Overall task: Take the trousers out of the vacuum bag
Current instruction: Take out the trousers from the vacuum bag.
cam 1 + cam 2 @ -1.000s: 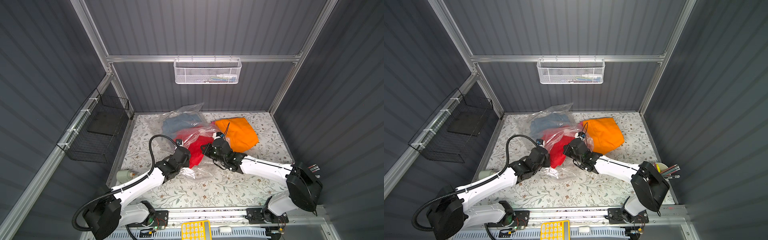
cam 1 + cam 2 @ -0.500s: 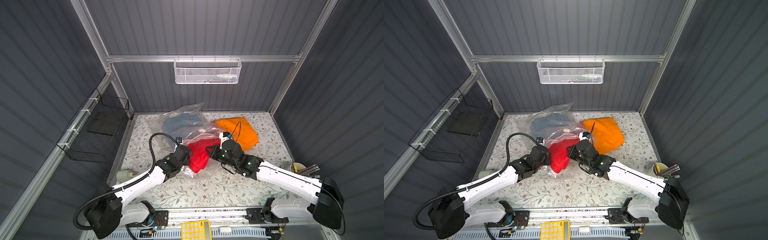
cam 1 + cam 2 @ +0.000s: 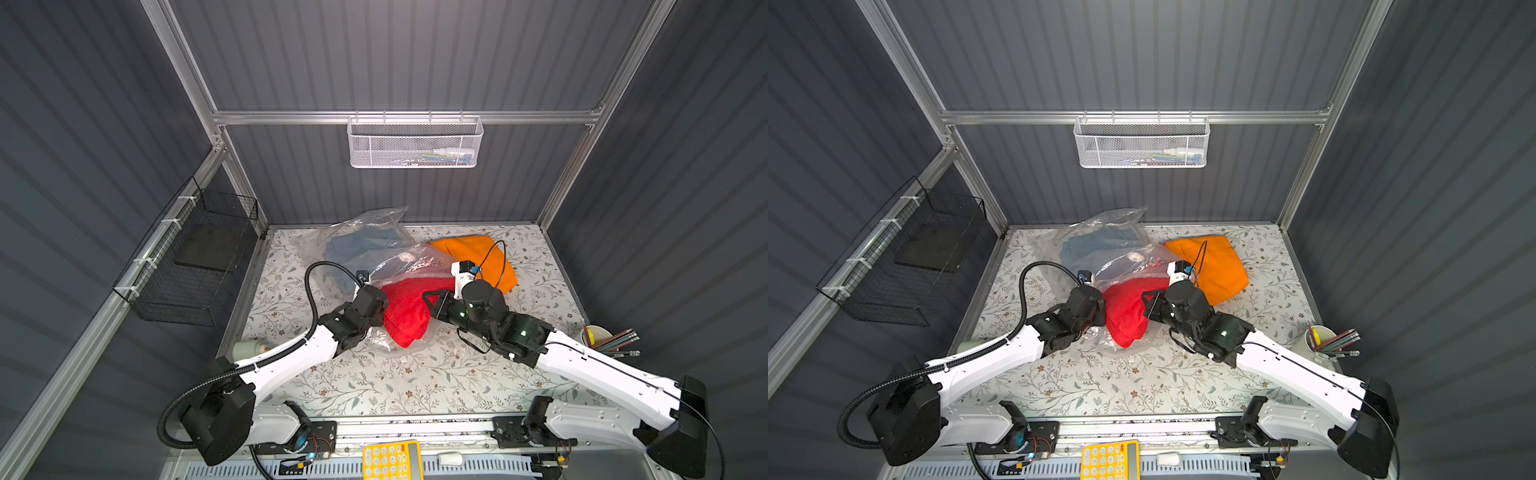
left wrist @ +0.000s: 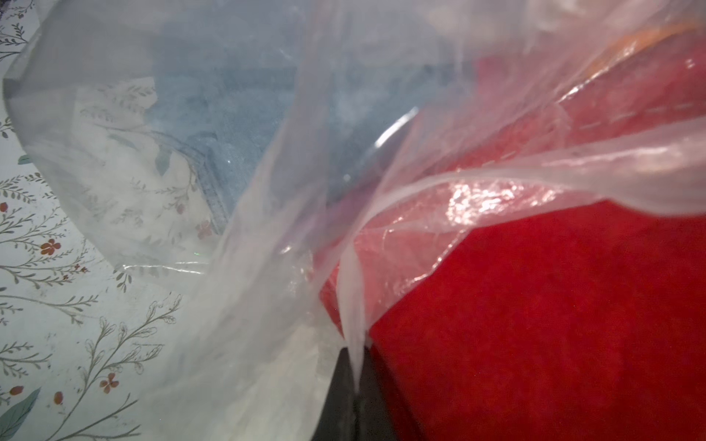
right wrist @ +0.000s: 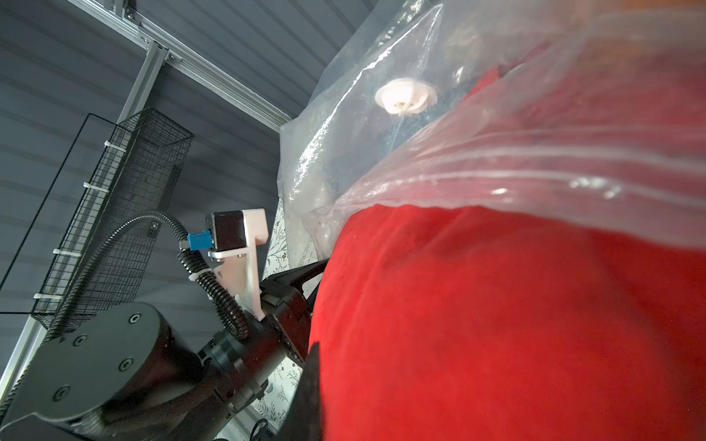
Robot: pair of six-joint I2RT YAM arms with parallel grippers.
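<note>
Left claw (image 4: 354,382), seemingly tight on bag (image 4: 248,267)

free: front table (image 3: 395,386) | blocked: vacuum bag (image 3: 374,226), red trousers (image 3: 405,311), orange trousers (image 3: 473,253)

You are working in a robot test cell in a lab. Around the counter (image 3: 415,382) stand grey ribbed wall panels (image 3: 374,54) held in a bare aluminium frame (image 3: 399,117). A left arm (image 3: 286,361) and a right arm (image 3: 602,374), both white and black, are mounted on a metal rail (image 3: 415,428) along the counter's front edge, with bare wiring (image 3: 311,446) showing there. A white mesh basket (image 3: 415,143) hangs on the frame above the counter's back edge, and a black wire basket (image 3: 195,266) hangs beside its left edge. The counter's flowered cover, a cup of pencils (image 3: 598,334) at its right edge and a yellow calculator (image 3: 390,459) in front of it are the only homely touches.
</note>
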